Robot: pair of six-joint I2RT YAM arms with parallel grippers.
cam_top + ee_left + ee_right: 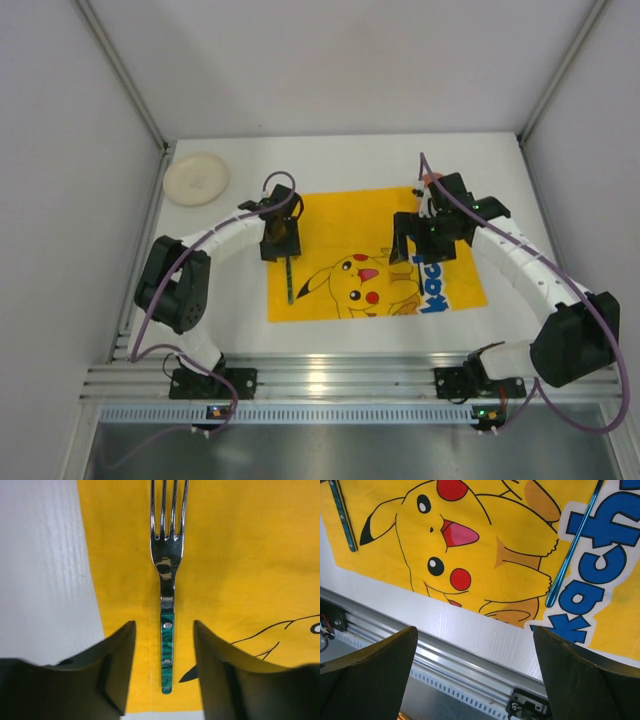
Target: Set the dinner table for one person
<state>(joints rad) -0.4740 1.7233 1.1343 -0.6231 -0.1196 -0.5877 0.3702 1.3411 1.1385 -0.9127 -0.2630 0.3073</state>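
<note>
Here, a green-handled steel fork (167, 580) lies on yellow cloth mat (240, 555).

Big blue lettering (567, 626) with a white outline is printed on the yellow mat (390, 570), just ahead of the right jaws, toward their right side. It reads "kac", then a letter cut off by the frame edge.

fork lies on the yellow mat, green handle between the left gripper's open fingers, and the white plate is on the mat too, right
No: the white plate is off the yellow mat, on the dinner table at its far left corner, per the top external view. The rest is right: fork on the mat, handle framed by the open left gripper.
</note>
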